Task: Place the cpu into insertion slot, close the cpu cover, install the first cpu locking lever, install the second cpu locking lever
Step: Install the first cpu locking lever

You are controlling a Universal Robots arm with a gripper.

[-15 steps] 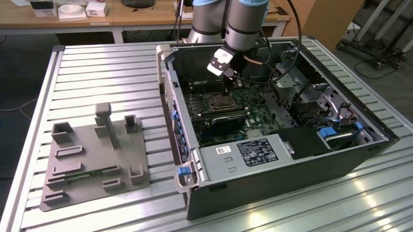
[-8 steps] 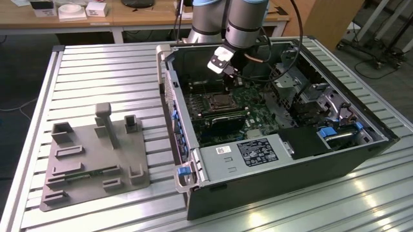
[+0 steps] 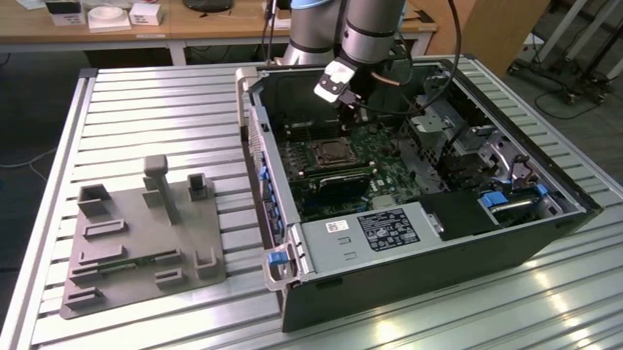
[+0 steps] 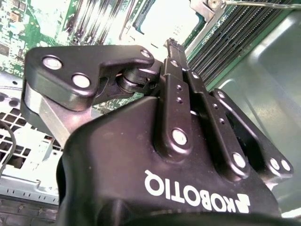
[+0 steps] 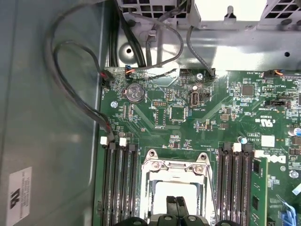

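The open computer case [image 3: 545, 240] lies on the slatted table, and my gripper [image 3: 352, 102] reaches down into it over the green board. The insertion slot [image 3: 331, 152] sits mid-board, below the gripper. In the first wrist view the cpu cover [image 5: 174, 168], a silvery frame, lies over the slot, and a pale flat surface that looks like the cpu [image 5: 162, 190] shows through its window. My gripper [image 5: 176, 203] hangs over the slot's edge, its two dark fingers pressed together and shut on nothing. The second wrist view shows the gripper [image 4: 173, 44] shut, with a thin metal lever [image 4: 256, 4] beyond it.
Long memory slots [image 5: 120, 183] flank the socket on both sides. Black cables [image 5: 77, 80] loop along the case wall. A drive cage and a labelled box [image 3: 389, 227] fill the case's near end. A grey fixture plate [image 3: 146, 240] sits on the table at the exterior view's left.
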